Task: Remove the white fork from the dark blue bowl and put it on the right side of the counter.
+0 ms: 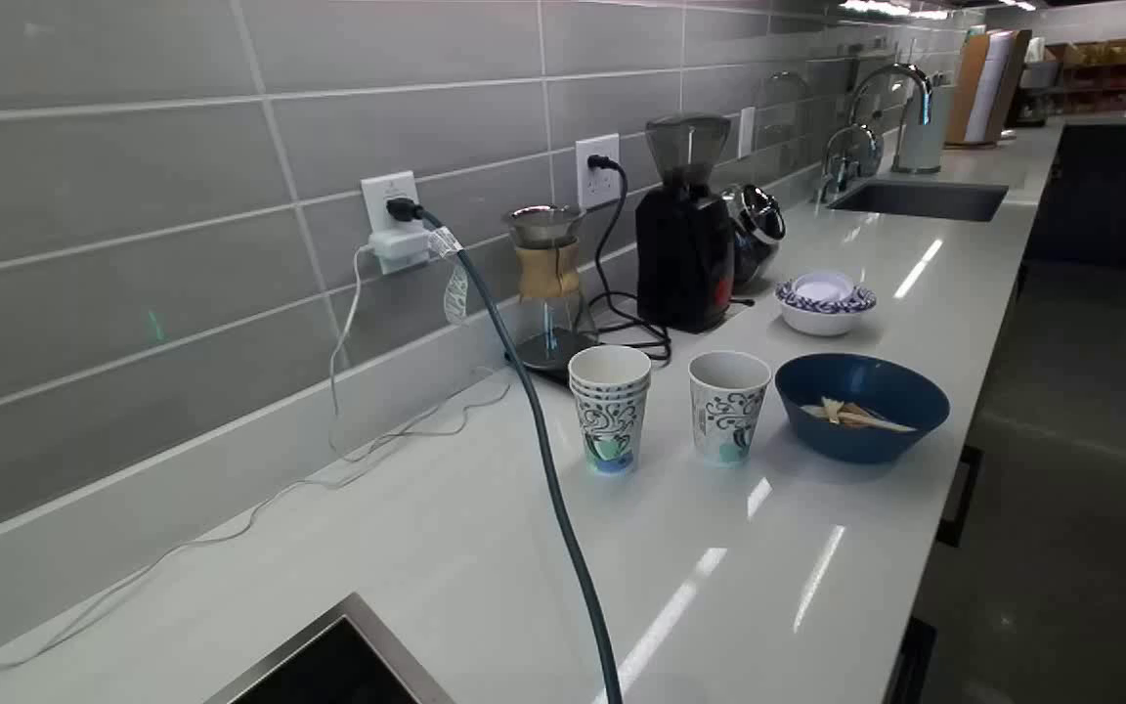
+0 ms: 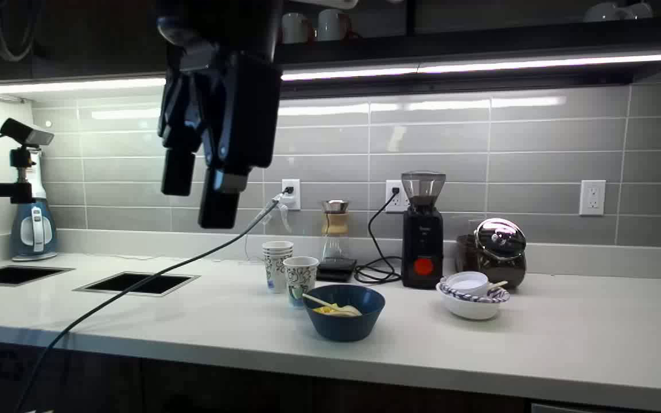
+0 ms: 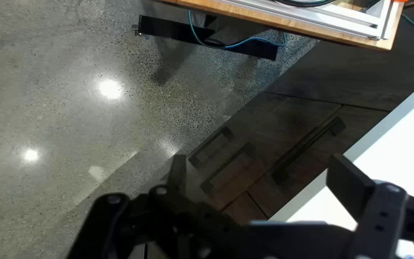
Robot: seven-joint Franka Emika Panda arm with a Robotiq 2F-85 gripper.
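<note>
The dark blue bowl (image 1: 856,445) stands on the glossy white counter (image 1: 485,587) in both exterior views (image 2: 345,330). The white fork (image 1: 884,423) is a thin pale utensil lying in it among yellowish and pale contents; its handle (image 2: 319,300) leans on the bowl's rim. Its tines are hard to make out. My gripper (image 2: 199,186) is open and empty, high above the counter, to the left of the bowl in that view. In the wrist view, the gripper's fingers (image 3: 261,176) are wide apart, with cabinet fronts and the counter's edge (image 3: 401,144) below; bowl and fork are out of view.
Paper cups (image 1: 727,411) and a cup stack (image 1: 610,416) stand beside the bowl. A white patterned dish stack (image 2: 471,307), black grinder (image 2: 422,246), glass jar (image 2: 500,252) and coffee maker (image 2: 335,241) stand near. A dark cable (image 1: 563,508) crosses over the counter.
</note>
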